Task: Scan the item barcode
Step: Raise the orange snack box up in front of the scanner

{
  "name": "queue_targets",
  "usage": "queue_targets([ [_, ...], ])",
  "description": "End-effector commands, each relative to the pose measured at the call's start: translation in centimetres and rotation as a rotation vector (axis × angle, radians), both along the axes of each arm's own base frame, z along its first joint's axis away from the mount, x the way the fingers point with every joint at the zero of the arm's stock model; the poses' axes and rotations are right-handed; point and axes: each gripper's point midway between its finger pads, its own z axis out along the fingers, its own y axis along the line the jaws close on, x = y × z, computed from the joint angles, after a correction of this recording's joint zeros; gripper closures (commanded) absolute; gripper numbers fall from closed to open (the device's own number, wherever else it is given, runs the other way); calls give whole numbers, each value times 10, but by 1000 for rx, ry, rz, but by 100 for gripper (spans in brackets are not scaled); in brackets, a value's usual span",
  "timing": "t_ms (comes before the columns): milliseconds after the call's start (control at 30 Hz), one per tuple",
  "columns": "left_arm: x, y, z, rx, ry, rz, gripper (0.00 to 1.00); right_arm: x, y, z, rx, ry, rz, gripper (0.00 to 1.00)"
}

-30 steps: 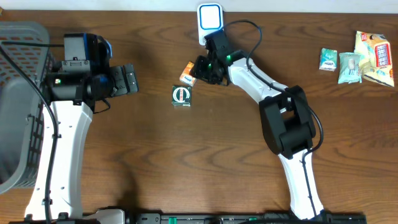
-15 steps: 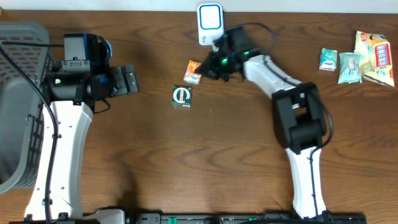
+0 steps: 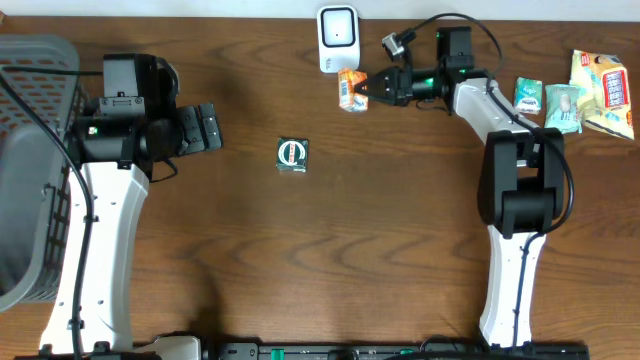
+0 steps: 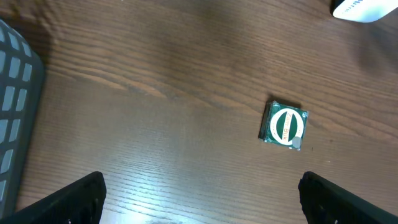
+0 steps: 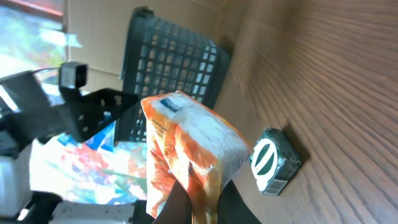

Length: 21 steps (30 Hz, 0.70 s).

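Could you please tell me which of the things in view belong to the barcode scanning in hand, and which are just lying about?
In the job:
- orange packet, clamped in the right gripper
- white scanner, just beside that packet

Lying about for now:
- green box
- snack packets at the far right
- grey basket
- left gripper, open, holding nothing

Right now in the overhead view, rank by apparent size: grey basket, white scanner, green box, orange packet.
1. grey basket, cut off by the frame yet clearly largest.
2. white scanner.
3. green box and orange packet: about alike. The packet sits in the right gripper, maybe nearer the camera, so unranked.
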Motion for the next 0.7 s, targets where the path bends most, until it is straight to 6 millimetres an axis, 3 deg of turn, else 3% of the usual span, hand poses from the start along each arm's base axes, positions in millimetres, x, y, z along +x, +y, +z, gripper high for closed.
queue_targets([
  [0,-1,3,0,9,1,6,2,-3,-12,20,55,-77,20,99],
  [300,-1,3,0,9,1,6,3,11,-23,48,60,-200,-1,99],
  [667,-1,3,0,9,1,6,2,6,-9,50,64,-204,27,99],
])
